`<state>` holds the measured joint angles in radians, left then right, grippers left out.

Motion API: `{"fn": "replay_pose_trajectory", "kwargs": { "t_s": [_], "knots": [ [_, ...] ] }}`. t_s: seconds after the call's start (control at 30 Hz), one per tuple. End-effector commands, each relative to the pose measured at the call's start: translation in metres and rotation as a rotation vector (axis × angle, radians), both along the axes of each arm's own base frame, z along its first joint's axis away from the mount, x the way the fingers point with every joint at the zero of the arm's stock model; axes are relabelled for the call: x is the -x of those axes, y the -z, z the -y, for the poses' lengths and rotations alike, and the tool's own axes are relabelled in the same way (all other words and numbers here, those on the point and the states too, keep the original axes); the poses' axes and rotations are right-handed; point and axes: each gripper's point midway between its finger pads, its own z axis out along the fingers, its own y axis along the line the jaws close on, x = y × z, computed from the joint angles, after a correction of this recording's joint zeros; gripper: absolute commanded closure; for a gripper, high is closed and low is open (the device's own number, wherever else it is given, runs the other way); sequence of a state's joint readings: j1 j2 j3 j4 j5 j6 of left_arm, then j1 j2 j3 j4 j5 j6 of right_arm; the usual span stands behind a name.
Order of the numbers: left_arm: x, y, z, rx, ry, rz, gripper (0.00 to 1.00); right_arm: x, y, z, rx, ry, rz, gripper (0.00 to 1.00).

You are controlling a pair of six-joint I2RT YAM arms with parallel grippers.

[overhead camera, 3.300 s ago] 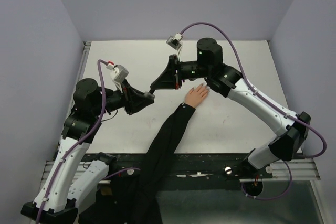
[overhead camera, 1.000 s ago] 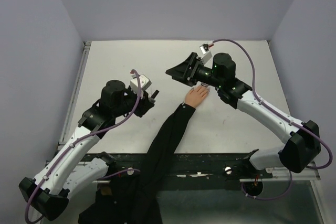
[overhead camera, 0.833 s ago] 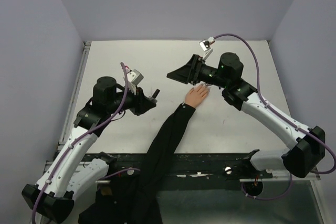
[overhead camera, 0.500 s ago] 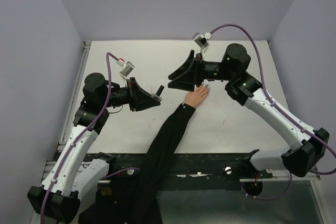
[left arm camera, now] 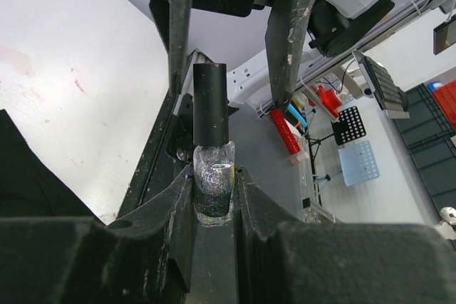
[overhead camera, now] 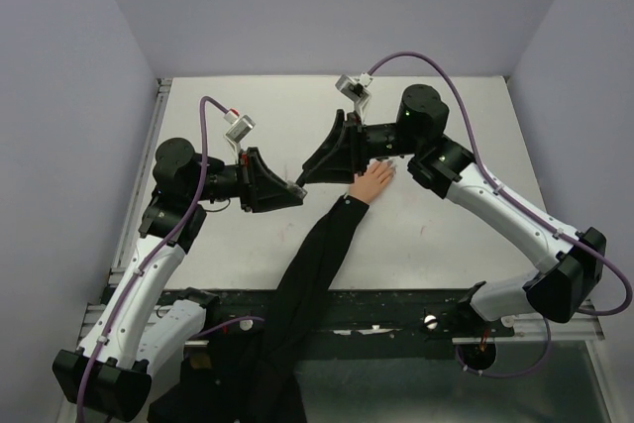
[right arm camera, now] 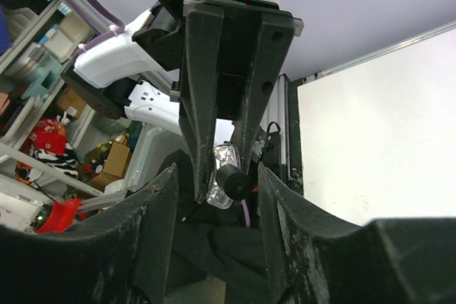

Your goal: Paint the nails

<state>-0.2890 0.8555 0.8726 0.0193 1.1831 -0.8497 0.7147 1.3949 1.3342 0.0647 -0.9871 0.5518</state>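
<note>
Looks like the step in hand is getting the cap off. Your left hand (left arm camera: 214, 179) is clamped tight on the glittery nail polish bottle (left arm camera: 212, 190), with the cap pointing out. Your right hand (right arm camera: 217, 176) is spread fairly wide, one finger either side of the black cap (left arm camera: 211, 105), and as far as I can tell it isn't touching it.

I'd centre the cap between those fingers and slide further along it so you grab the middle rather than the tip. Then close and twist around the bottle's axis, no sideways pull.

The nails (overhead camera: 388, 166) are on the fake hand (overhead camera: 370, 181), which lies flat on the table (overhead camera: 228, 116) just right of the two hands, its black sleeve (overhead camera: 312, 264) trailing toward you.

The left wrist view shows the gaps beside the cap. From the top you can hardly make out the bottle, but it's the only view showing the nails.
</note>
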Motion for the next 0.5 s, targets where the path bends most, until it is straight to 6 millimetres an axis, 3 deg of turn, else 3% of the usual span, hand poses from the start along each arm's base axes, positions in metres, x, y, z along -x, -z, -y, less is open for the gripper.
{"fn": "replay_pose_trajectory", "kwargs": {
  "t_s": [0.0, 0.33, 0.47],
  "knots": [
    [0.0097, -0.0075, -0.0026, 0.008, 0.03, 0.029, 1.0, 0.0127, -0.0173, -0.0006, -0.054, -0.064, 0.02, 0.49],
    [0.0109, -0.0146, -0.0034, 0.012, 0.024, 0.046, 1.0, 0.0187, -0.0101, -0.0047, -0.024, -0.097, 0.001, 0.62],
    [0.01, -0.0146, -0.0033, 0.013, 0.02, 0.045, 1.0, 0.0196, -0.0096, -0.0054, -0.019, -0.101, -0.002, 0.73]
  ]
}}
